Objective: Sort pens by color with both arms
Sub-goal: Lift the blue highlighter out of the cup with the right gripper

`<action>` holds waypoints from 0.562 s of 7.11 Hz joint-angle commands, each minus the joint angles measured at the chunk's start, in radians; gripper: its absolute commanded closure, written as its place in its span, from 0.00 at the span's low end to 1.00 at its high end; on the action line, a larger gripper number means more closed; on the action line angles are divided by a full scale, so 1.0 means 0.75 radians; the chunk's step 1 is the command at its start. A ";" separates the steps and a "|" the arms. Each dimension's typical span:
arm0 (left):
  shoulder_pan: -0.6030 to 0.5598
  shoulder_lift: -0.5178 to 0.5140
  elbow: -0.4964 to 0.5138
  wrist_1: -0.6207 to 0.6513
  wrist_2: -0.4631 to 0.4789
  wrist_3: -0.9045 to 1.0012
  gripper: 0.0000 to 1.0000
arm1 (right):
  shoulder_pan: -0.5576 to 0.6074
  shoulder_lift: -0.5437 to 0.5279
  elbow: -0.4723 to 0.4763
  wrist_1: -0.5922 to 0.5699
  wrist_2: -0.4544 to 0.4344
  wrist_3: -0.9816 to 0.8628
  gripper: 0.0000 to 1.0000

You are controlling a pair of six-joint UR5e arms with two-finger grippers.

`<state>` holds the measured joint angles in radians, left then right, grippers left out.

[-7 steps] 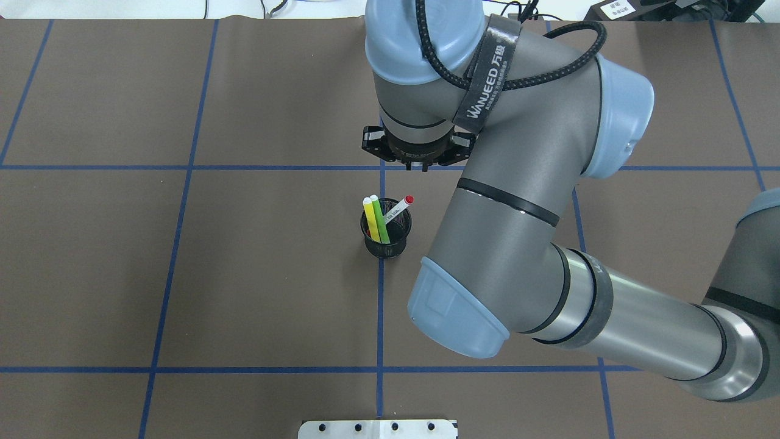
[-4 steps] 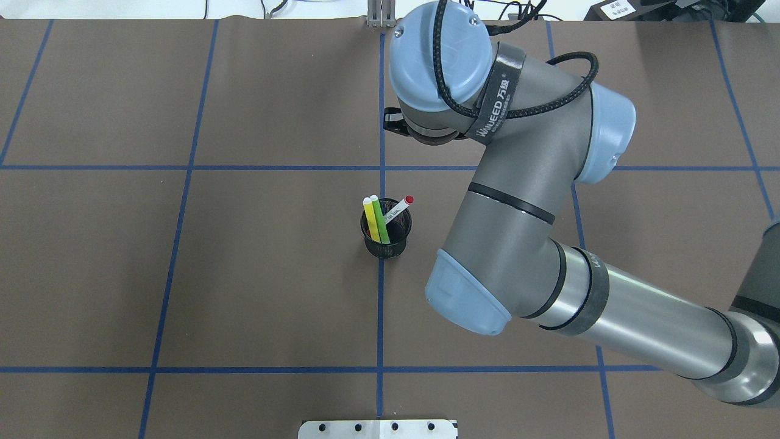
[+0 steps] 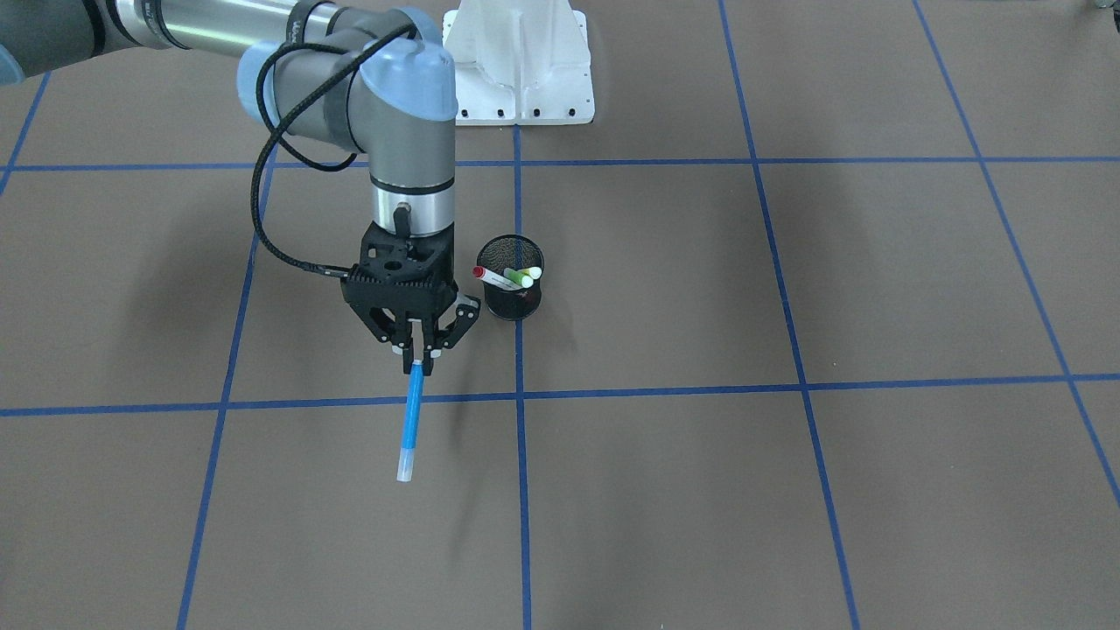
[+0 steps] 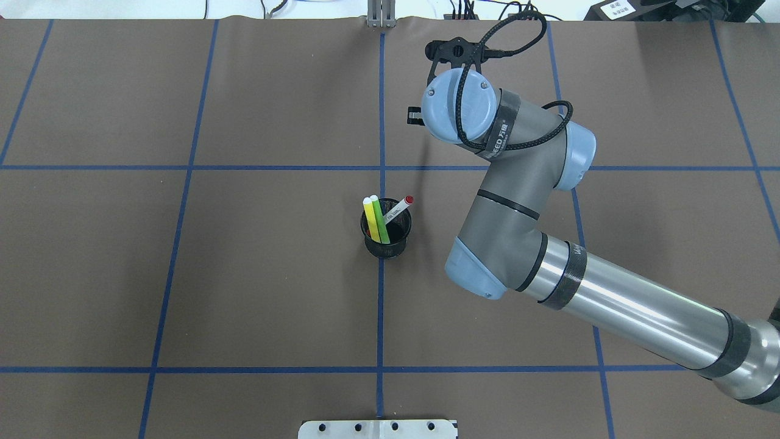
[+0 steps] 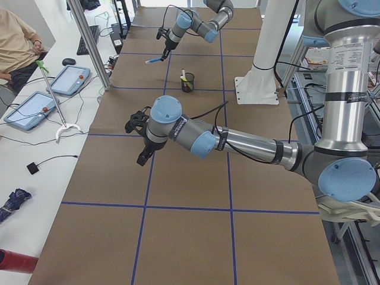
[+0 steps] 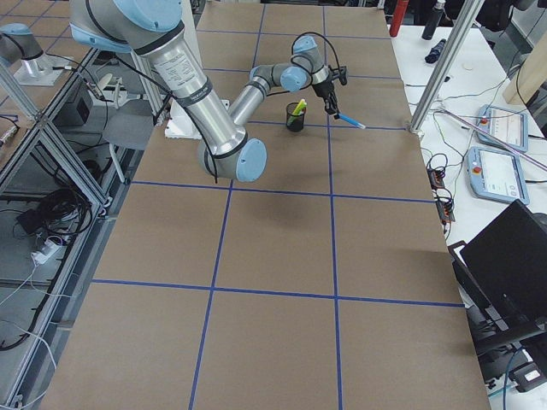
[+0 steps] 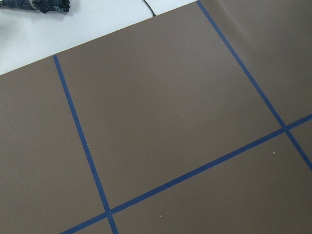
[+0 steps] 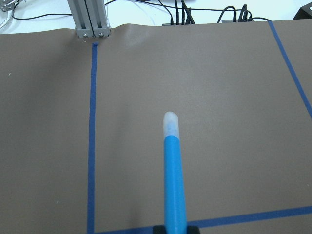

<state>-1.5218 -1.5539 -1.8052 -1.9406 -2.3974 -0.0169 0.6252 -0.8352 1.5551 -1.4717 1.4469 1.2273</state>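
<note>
One blue pen [image 3: 410, 420] sits clamped in our right gripper [image 3: 420, 354]; we should lower it gently before releasing. We cannot tell whether our left gripper [image 5: 143, 156] is parted or closed.

Blue pen [image 3: 410, 424], pale-tipped, clamped by its top end in right gripper [image 3: 418, 354], hanging slanted below it. Yellow pen [image 4: 370, 219], green pen [image 4: 381, 222] and red-capped white pen [image 4: 398, 208] leaning in cup [image 4: 390, 249] just beside this gripper. Right arm [image 4: 518, 201] bent; left arm [image 5: 237, 141] higher, well apart.
</note>
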 commanded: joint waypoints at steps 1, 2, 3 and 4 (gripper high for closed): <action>0.004 0.000 -0.002 -0.002 0.000 0.000 0.00 | 0.007 -0.137 -0.057 0.252 -0.033 -0.051 1.00; 0.006 -0.002 -0.004 -0.004 0.000 0.000 0.00 | 0.005 -0.175 -0.059 0.301 -0.072 -0.047 1.00; 0.006 -0.004 -0.006 -0.002 0.000 0.000 0.00 | -0.009 -0.215 -0.059 0.401 -0.098 -0.049 1.00; 0.006 -0.006 -0.007 -0.002 0.000 0.000 0.00 | -0.046 -0.240 -0.075 0.473 -0.200 -0.045 1.00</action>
<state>-1.5174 -1.5567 -1.8092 -1.9424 -2.3976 -0.0169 0.6154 -0.9853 1.5088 -1.1918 1.3658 1.1925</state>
